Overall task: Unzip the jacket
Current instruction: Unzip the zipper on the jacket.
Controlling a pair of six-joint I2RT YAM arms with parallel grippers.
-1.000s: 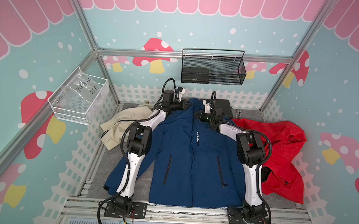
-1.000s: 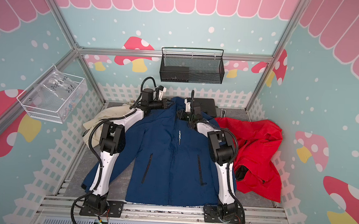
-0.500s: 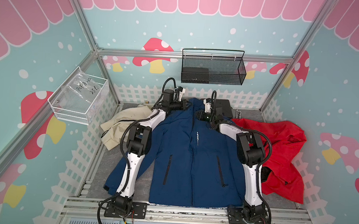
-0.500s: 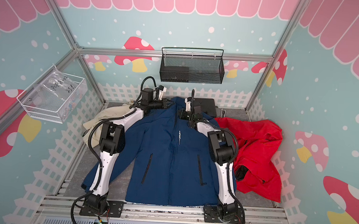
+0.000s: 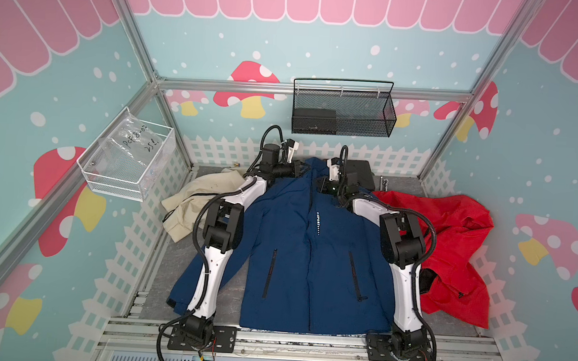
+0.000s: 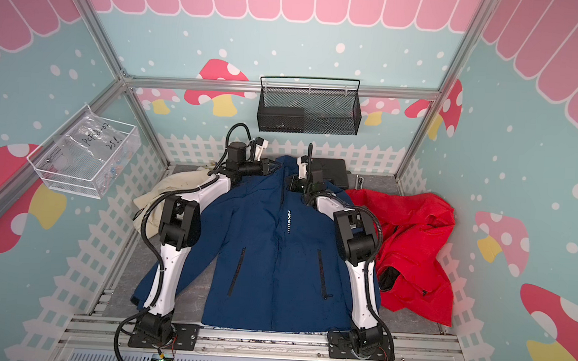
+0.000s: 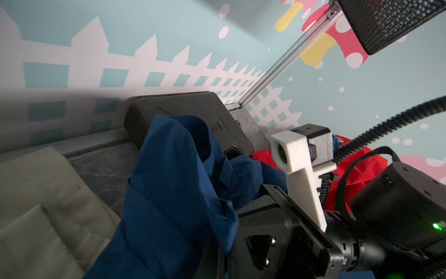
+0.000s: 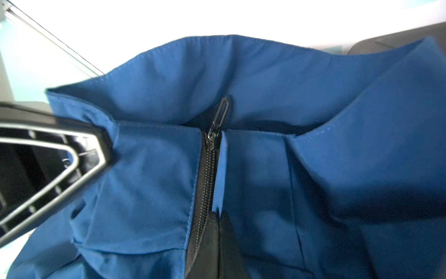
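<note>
The navy jacket (image 5: 296, 257) has small white lettering down its chest and a black zipper (image 8: 205, 188). The tabletop (image 5: 229, 298) is grey with marble veining. The other jacket (image 5: 449, 239) is bright red, and the crumpled garment (image 5: 193, 199) is cream. The mesh basket (image 5: 343, 112) is black and the wire basket (image 5: 127, 164) white. The walls (image 5: 323, 46) are teal with white dots, red-capped mushrooms, a white picket fence and pink scallops.
</note>
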